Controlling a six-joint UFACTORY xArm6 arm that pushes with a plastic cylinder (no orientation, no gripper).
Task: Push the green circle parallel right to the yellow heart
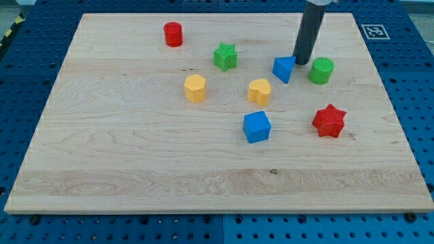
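The green circle (pixel 321 70) lies at the view's right on the wooden board. The yellow heart (pixel 260 91) lies left of it and a little lower, near the board's middle. My tip (pixel 302 62) stands between the green circle and a blue triangular block (pixel 284 68). It is just left of the green circle's upper edge and close beside the blue block's right side. The dark rod rises from the tip out of the view's top.
A green star (pixel 226 56), a red cylinder (pixel 173 34) and a yellow hexagon (pixel 194 88) lie to the left. A blue cube (pixel 257 127) lies below the heart. A red star (pixel 329 120) lies below the green circle. The board's right edge (pixel 390 88) is near.
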